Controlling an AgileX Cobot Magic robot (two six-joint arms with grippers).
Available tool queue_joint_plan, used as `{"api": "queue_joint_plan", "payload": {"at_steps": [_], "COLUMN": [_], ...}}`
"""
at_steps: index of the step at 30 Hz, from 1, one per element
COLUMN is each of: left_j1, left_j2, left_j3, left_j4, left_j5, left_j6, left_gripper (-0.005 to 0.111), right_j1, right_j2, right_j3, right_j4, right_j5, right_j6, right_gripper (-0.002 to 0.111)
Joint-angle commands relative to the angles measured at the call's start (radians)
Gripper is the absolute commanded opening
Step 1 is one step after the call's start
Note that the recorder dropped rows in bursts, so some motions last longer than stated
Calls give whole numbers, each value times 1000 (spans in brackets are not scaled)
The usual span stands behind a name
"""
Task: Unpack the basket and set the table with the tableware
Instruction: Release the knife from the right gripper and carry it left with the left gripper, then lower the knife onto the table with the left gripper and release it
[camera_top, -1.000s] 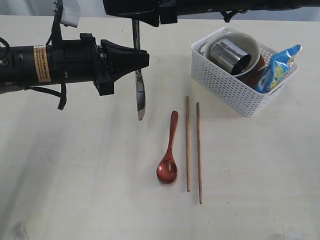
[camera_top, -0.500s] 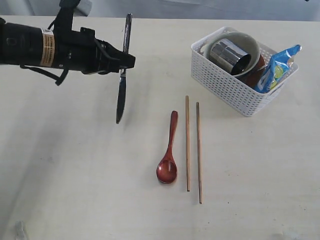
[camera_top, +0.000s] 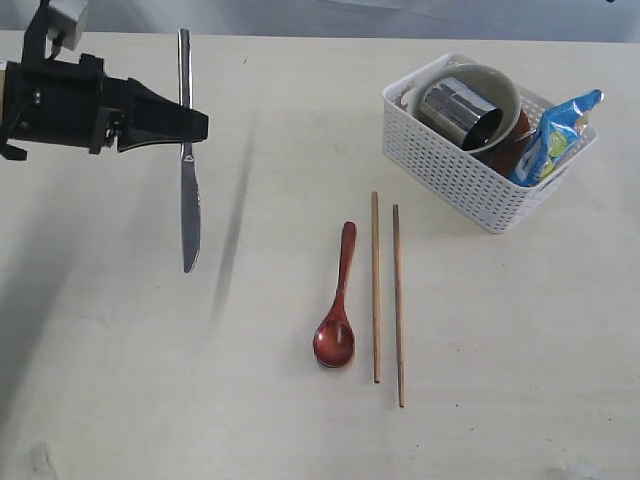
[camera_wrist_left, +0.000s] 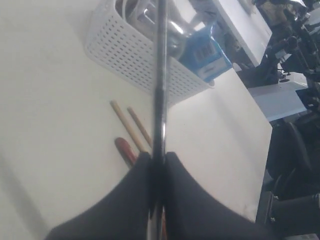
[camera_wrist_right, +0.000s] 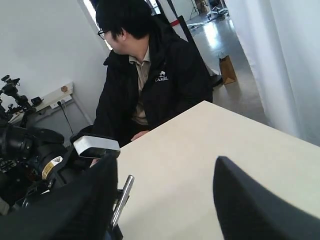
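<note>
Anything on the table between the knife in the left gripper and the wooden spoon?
No. In the exterior view, between the knife in the left gripper and the spoon there is only bare table with a shadow.

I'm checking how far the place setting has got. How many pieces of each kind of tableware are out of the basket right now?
knife, held by the left gripper: 1
spoon: 1
chopsticks: 2
Total: 4

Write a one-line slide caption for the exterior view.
Left gripper holds a steel knife over the beige table, away from the white lattice basket.
</note>
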Motion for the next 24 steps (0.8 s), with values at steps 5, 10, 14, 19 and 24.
{"api": "queue_joint_plan", "payload": {"at_steps": [5, 10, 14, 19, 24], "left_j1": [10, 10, 10, 10, 10], "left_j2": [-8, -8, -8, -8, -8], "left_j3": [43, 43, 43, 43, 43], "left_j4": [-1, -3, -5, -5, -5], "left_j5": [-6, -6, -6, -6, -6], "left_j6": [-12, -40, -64, -66, -66], "left_gripper": [0, 0, 0, 0, 0], "right_j1": [-4, -4, -4, -4, -4], "right_j2": [-8, -8, -8, -8, -8], "right_j3": [0, 0, 0, 0, 0], "right_j4": [19, 19, 19, 19, 19], "right_j5": [6, 6, 6, 6, 6], "right_j6": [5, 11, 11, 11, 11], "right_gripper": [55, 55, 55, 55, 55]}}
